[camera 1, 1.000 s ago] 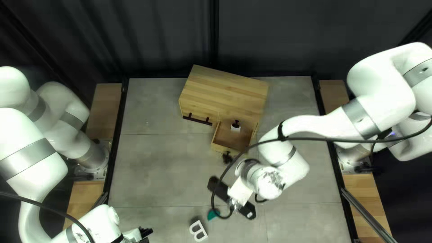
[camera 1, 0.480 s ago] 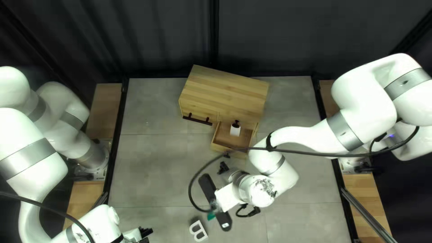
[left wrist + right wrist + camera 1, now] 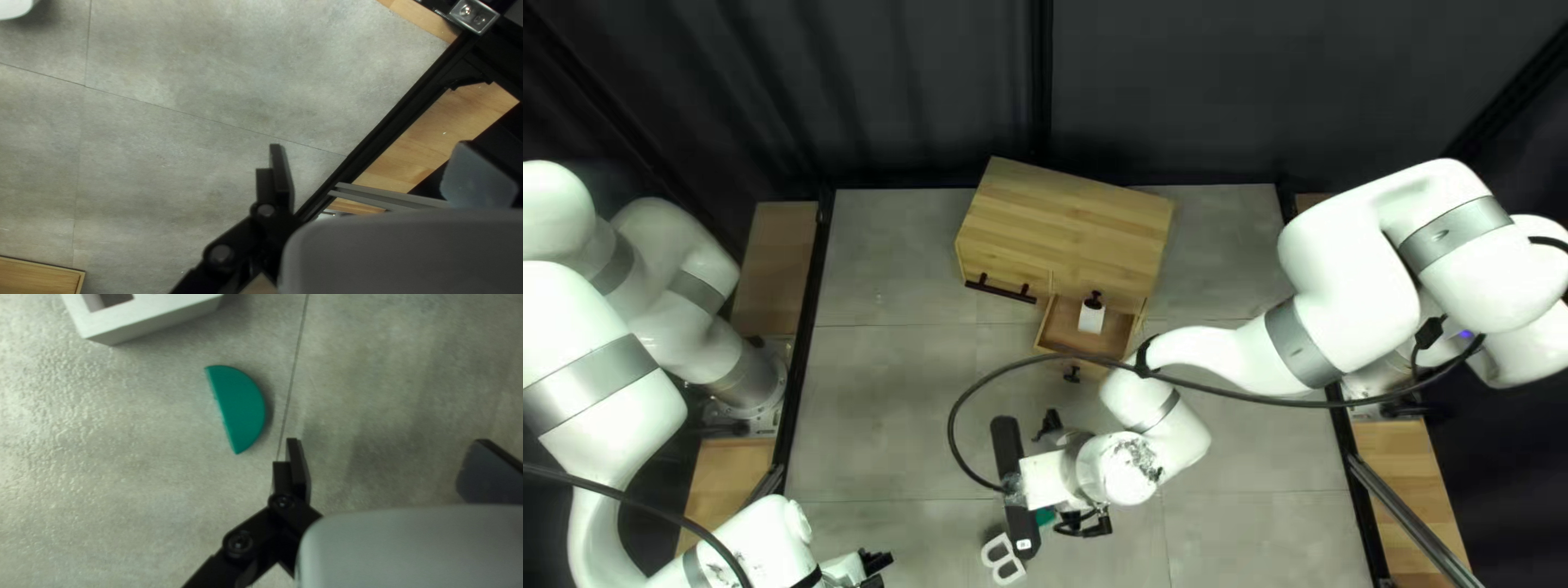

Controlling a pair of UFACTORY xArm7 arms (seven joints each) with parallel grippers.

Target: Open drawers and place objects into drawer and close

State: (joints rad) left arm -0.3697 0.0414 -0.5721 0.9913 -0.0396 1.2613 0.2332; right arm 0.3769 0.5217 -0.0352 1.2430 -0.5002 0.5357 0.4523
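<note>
- Green half-disc lies flat on the table, ahead of the right gripper's spread fingers, outside their gap.
- Smooth top, one straight edge, one curved.
- Left gripper's fingers stand apart.

In the top left view, the green half circle is partly hidden by the right arm. The white letter block is partly covered by a black bar, and is cut off in the right wrist view. The front of the drawer is crossed by a cable. In the left wrist view, a wooden thing and a white thing are cut off.
</note>
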